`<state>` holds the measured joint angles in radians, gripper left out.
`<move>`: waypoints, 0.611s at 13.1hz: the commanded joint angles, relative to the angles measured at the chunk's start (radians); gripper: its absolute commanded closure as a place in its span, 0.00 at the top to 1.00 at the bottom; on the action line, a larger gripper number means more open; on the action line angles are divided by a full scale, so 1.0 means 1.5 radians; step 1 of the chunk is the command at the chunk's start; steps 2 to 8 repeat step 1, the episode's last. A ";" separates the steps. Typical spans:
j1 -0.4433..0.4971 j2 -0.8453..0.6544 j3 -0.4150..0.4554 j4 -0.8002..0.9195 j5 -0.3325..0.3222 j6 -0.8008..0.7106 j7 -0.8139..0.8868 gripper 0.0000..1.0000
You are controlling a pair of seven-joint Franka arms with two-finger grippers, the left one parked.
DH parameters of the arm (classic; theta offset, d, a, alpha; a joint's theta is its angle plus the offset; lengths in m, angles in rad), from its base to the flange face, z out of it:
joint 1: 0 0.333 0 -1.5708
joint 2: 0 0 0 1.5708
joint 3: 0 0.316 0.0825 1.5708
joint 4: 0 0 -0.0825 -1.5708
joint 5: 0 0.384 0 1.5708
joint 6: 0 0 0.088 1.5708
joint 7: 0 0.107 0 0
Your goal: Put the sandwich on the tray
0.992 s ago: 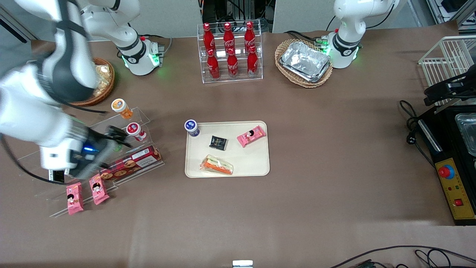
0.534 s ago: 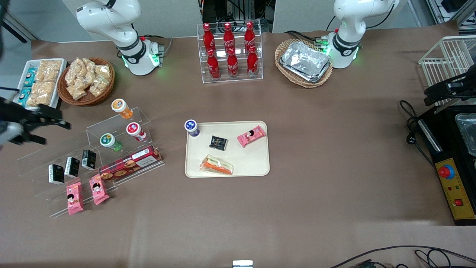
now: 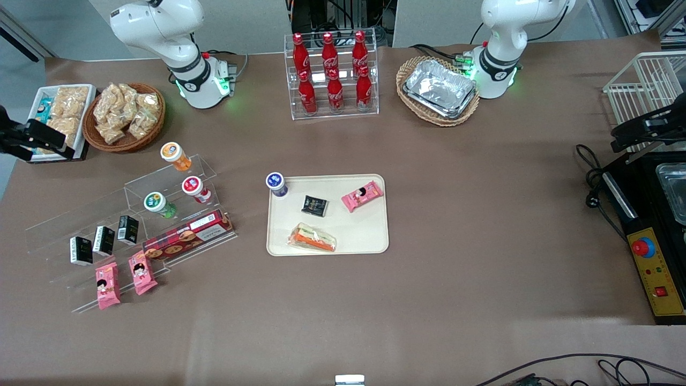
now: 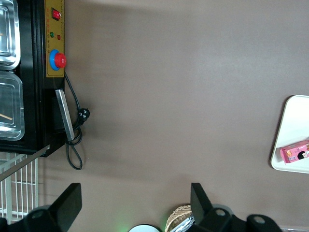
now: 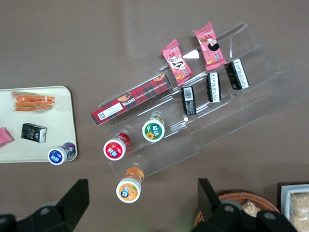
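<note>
- The right arm's gripper (image 3: 32, 140) hangs at the working arm's end of the worktop, high up and to one side of the small white raised-rim tray of snack bags (image 3: 38, 100); its two dark fingers (image 5: 72, 203) stand wide apart with nothing between them.
- Just beside that white tray sits a round brown wicker basket of pale snack bags (image 3: 126, 117).
- Nearer the front camera than the basket stands a clear acrylic stepped shelf (image 3: 139, 179) holding an orange-capped bottle (image 3: 174, 155), a red-capped bottle (image 3: 194, 188), a green-capped bottle (image 3: 157, 203), three small black cartons (image 3: 104, 239), a long red tartan biscuit box (image 3: 187, 234) and two pink snack packets (image 3: 124, 277).
- The flat cream-beige rectangular plastic tray (image 3: 370, 236) lies near the middle of the worktop, well apart from the gripper.
- The triangular sandwich in clear wrap (image 3: 313, 238), with orange and green filling showing, lies on that tray by the edge nearest the front camera.
- Also on the tray: a blue-capped bottle (image 3: 275, 183) at one corner, a small black packet (image 3: 314, 205), and a pink snack packet (image 3: 362, 195).
</note>
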<state>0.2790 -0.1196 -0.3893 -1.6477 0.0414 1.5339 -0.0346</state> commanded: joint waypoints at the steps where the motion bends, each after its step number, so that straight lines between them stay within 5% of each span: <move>1: 0.001 -0.009 0.015 0.011 -0.031 -0.020 0.033 1.00; 8: 0.001 -0.009 0.015 0.011 -0.031 -0.020 0.033 1.00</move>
